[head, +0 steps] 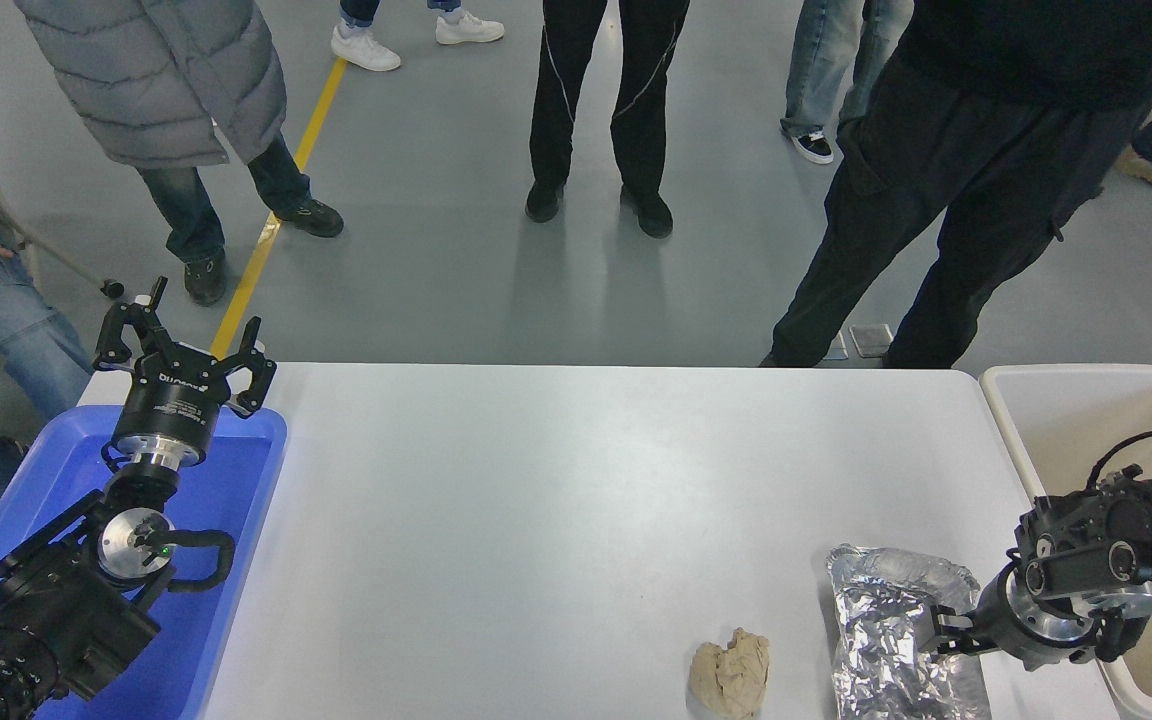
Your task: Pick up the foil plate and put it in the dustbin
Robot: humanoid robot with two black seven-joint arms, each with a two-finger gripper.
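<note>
A: Our right tool was down low at the right edge of the foil plate, pointing almost straight down at it. We could see one dark finger lying across the crinkled foil, but whether the tool was spread or pinched on the rim, we could not tell.

B: And the plate itself?

A: It lay flat on the table, near the front right corner, with the dustbin just beside the table's right end. A small beige paper lump sat just left of the plate, apart from it.

B: So how did we judge the grasp should go?

A: Foil that thin crushes and slips, so we thought it best to take the rim squarely, one finger under and one over, and close gently. We would lift only enough to clear the bin's thick rim, then carry it right and let go well inside.

B: And our left tool?

A: It was parked at the lower left over the blue tray, its fingers spread wide and holding nothing. People stood along the far side, well clear of the table.
</note>
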